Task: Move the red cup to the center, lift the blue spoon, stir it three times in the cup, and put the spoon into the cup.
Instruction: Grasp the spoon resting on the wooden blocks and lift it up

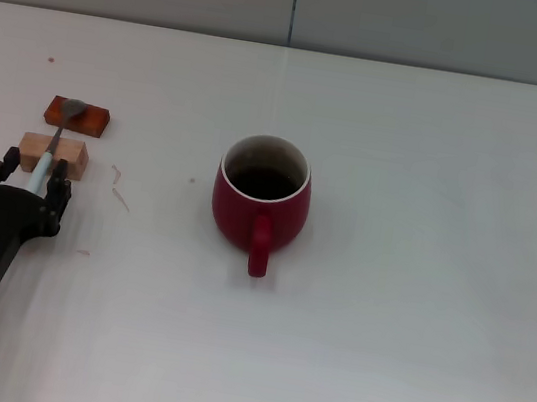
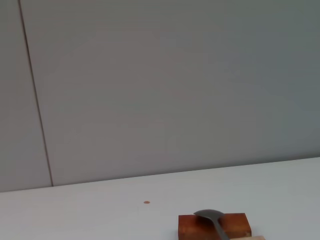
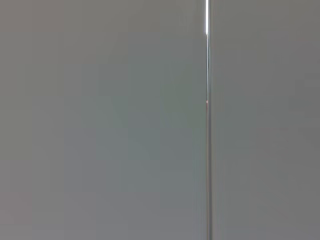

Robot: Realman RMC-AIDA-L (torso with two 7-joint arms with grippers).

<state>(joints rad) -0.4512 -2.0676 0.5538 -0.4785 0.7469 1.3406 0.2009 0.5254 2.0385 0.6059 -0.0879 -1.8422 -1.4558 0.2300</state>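
Observation:
The red cup (image 1: 260,205) stands upright in the middle of the white table, handle toward me, dark inside. The blue spoon (image 1: 51,150) lies at the far left across two small blocks, its grey bowl on the red-brown block (image 1: 77,116) and its pale blue handle over the tan block (image 1: 53,155). My left gripper (image 1: 37,177) is at the spoon's handle end, open, with a finger on each side of the handle. The left wrist view shows the spoon's bowl (image 2: 210,215) on the red-brown block (image 2: 235,226). My right gripper is out of view.
The table's far edge meets a grey wall (image 1: 298,3) with a vertical seam. The right wrist view shows only that wall (image 3: 100,120). White tabletop lies between the blocks and the cup.

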